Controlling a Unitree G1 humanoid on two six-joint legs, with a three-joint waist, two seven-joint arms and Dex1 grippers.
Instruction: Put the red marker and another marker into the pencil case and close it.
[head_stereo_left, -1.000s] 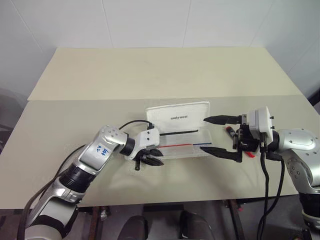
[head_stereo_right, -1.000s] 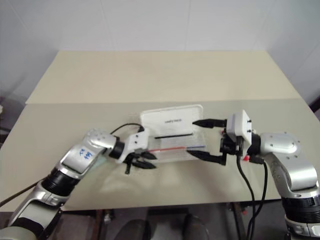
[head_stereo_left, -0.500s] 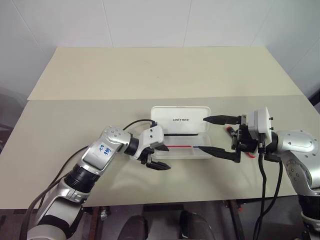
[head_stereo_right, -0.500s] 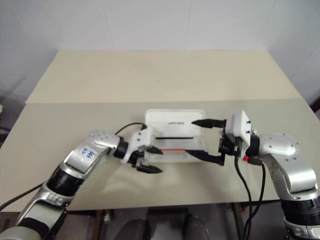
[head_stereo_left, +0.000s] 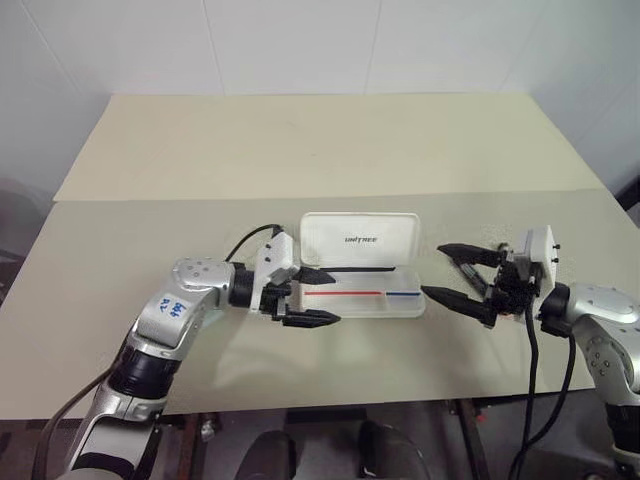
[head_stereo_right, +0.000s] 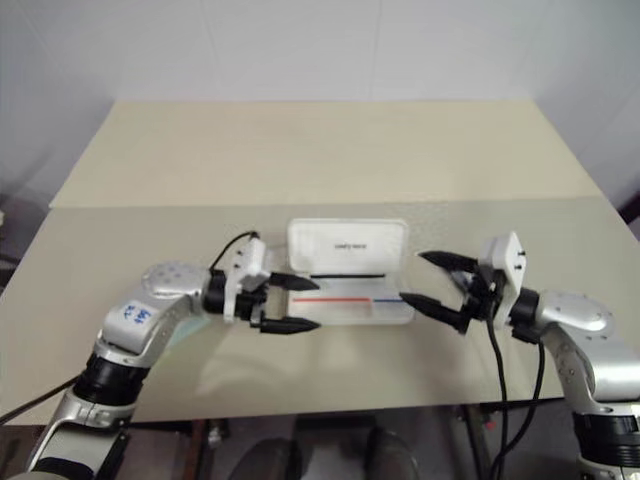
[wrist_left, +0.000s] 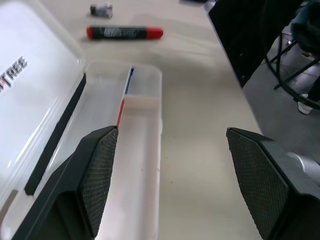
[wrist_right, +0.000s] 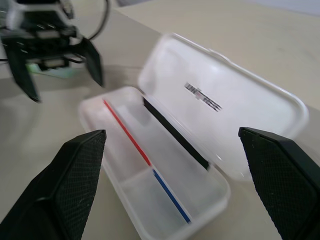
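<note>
i am holding both jaws wide, left gripper (head_stereo_left: 318, 297) and right gripper (head_stereo_left: 452, 274) flanking the open pencil case (head_stereo_left: 360, 290) on the desk (head_stereo_left: 320, 150). the red marker (wrist_left: 124, 33), slim, light, likely slippery, is lying beyond my left jaws; mid-barrel looks best.

Beige table (head_stereo_left: 300, 150) (two boards), small grey bit (wrist_left: 101, 9) on it.

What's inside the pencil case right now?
The open pencil case holds no markers: its tray shows just the red and blue stripe and a black strip by the hinge. The red marker lies on the table outside. The tray corner behind the left tool's finger is hidden.
</note>
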